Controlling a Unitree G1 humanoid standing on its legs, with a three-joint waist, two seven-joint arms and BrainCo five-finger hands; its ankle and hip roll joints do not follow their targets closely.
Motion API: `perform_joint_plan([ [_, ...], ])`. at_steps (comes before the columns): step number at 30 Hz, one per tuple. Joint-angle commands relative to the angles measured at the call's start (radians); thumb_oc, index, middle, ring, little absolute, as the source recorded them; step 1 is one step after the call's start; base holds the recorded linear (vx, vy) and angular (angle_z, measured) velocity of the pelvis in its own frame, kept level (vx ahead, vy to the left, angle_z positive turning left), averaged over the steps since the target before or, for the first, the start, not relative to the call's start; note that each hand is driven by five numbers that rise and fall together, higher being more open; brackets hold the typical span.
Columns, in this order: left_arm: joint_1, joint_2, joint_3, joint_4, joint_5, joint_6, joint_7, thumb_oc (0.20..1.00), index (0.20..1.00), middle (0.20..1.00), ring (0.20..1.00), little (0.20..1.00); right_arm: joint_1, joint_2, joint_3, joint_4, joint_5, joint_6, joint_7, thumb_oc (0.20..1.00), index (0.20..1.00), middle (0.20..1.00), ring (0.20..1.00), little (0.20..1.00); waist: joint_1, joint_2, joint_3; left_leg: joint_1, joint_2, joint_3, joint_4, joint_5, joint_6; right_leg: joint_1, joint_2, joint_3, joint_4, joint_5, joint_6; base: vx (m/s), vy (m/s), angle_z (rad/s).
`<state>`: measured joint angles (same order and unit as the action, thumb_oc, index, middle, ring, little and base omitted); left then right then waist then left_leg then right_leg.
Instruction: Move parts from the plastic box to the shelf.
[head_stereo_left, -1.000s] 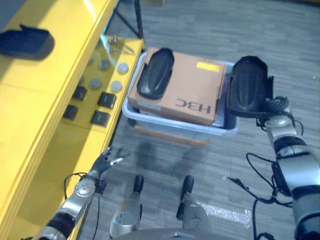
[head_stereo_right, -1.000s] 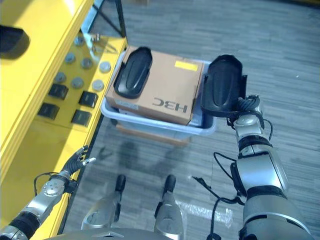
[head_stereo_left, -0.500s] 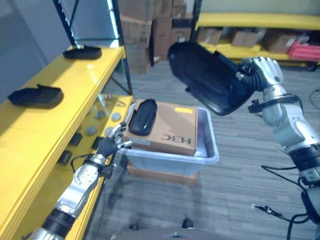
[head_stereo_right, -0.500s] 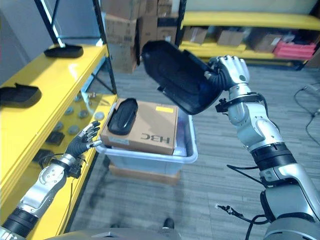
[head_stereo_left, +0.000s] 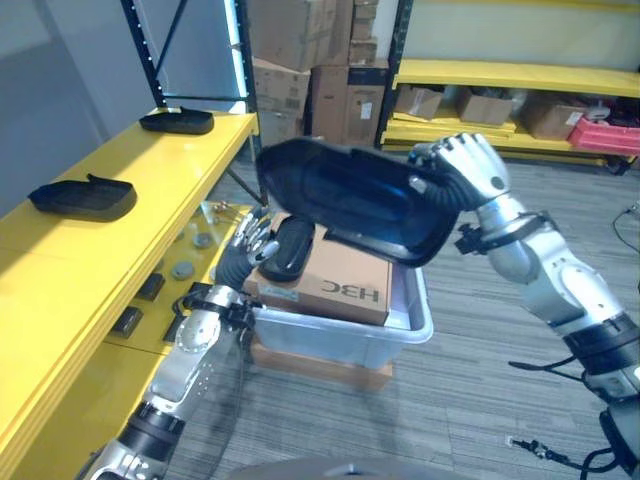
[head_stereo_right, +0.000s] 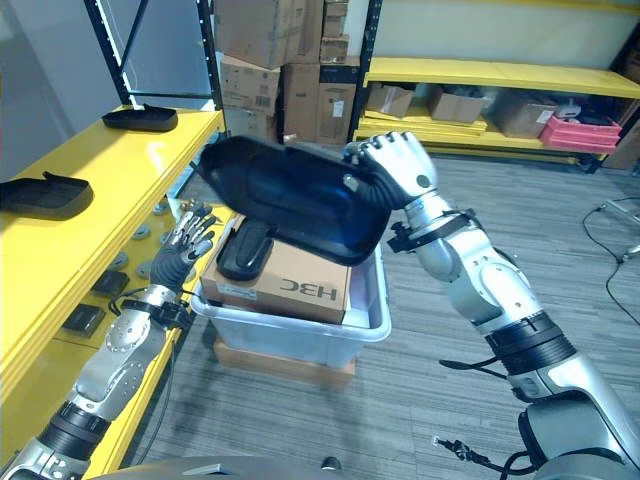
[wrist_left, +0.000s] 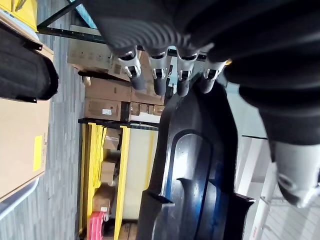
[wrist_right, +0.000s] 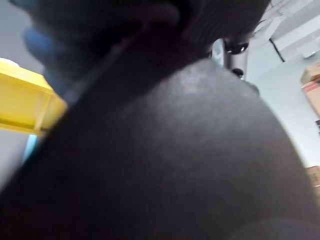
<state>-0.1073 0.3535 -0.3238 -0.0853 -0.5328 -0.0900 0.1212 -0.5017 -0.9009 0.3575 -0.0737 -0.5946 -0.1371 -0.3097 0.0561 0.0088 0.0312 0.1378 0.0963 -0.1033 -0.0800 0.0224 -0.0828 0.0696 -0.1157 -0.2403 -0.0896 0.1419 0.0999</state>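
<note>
A large black moulded plastic shell, long and rounded with a glossy hollow inner face and raised ribs, hangs in the air above the plastic box, tilted so that its hollow side faces the camera. The right robot hand grips it at its right end, silver fingers curled over the rim of the shell with the dark ribbed cover behind them. Below it, the plastic box is a pale translucent tub with a rolled rim, and a brown cardboard carton with a flat matte top sits inside it. A smaller black oval part, smooth and slightly domed, lies on the left end of the carton. The left robot hand is raised just beside that smaller part, at the left edge of the box, its fingers straight and spread, holding nothing; in the left wrist view its dark fingertips point toward the underside of the big shell. To the robot's left runs the yellow shelf, its top smooth and shiny, carrying two more black moulded parts: one near the middle, one at the far end. A lower tier of the shelf holds small round grey discs and dark square pieces.
</note>
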Motion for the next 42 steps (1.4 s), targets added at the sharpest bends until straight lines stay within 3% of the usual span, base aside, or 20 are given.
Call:
perform_joint_plan([
  [1, -0.098, 0.021, -0.058, 0.014, -0.063, -0.059, 0.013, 1.000, 1.000, 1.000, 1.000, 1.000, -0.159, 0.014, -0.003, -0.031, 0.019, -0.008, -0.068, 0.200, 0.200, 0.200, 0.200, 0.200, 0.027, -0.035, -0.014, 0.030, 0.011, -0.031, -0.005, -0.113, 0.010, 0.044, -0.047, -0.059, 0.002, -0.124, 0.057, -0.01, -0.017, 0.03],
  [10, -0.098, -0.003, -0.093, 0.054, -0.213, -0.041, 0.041, 1.000, 1.000, 1.000, 1.000, 1.000, -0.234, 0.075, 0.108, -0.057, -0.014, 0.007, -0.071, 0.200, 0.200, 0.200, 0.200, 0.200, 0.038, -0.026, -0.008, 0.031, 0.008, -0.040, -0.005, -0.109, 0.010, 0.054, -0.050, -0.066, 0.002, -0.122, 0.054, 0.00, -0.004, 0.02],
  [19, -0.115, 0.002, -0.094, 0.034, -0.253, -0.054, 0.049, 1.000, 1.000, 1.000, 1.000, 1.000, -0.249, 0.083, 0.142, -0.022, -0.055, 0.038, -0.081, 0.200, 0.200, 0.200, 0.200, 0.200, 0.041, -0.027, -0.004, 0.029, 0.008, -0.050, -0.004, -0.107, 0.010, 0.060, -0.053, -0.076, 0.002, -0.122, 0.054, 0.00, -0.002, 0.01],
  [26, -0.103, 0.018, -0.075, -0.044, -0.252, -0.089, 0.015, 1.000, 1.000, 1.000, 1.000, 1.000, -0.184, 0.097, 0.047, 0.099, -0.050, 0.083, -0.131, 0.200, 0.200, 0.200, 0.200, 0.200, 0.035, -0.033, 0.000, 0.031, 0.008, -0.049, -0.004, -0.112, 0.012, 0.065, -0.054, -0.074, 0.003, -0.122, 0.053, 0.00, 0.000, 0.00],
  [30, -0.050, 0.004, -0.052, -0.059, -0.287, -0.104, 0.022, 1.000, 1.000, 1.000, 1.000, 1.000, -0.117, 0.156, -0.049, 0.092, -0.040, 0.095, -0.178, 0.200, 0.200, 0.200, 0.200, 0.200, 0.036, -0.035, 0.007, 0.032, 0.007, -0.052, -0.002, -0.114, 0.016, 0.063, -0.053, -0.072, 0.005, -0.123, 0.052, 0.00, -0.001, 0.01],
  [42, -0.009, -0.022, -0.049, 0.006, -0.279, -0.101, 0.078, 1.000, 1.000, 1.000, 1.000, 1.000, -0.091, 0.222, -0.080, 0.008, -0.065, 0.099, -0.236, 0.200, 0.200, 0.200, 0.200, 0.200, 0.031, -0.036, 0.006, 0.032, 0.008, -0.049, -0.005, -0.115, 0.019, 0.059, -0.050, -0.067, 0.004, -0.122, 0.050, 0.00, 0.000, 0.00],
])
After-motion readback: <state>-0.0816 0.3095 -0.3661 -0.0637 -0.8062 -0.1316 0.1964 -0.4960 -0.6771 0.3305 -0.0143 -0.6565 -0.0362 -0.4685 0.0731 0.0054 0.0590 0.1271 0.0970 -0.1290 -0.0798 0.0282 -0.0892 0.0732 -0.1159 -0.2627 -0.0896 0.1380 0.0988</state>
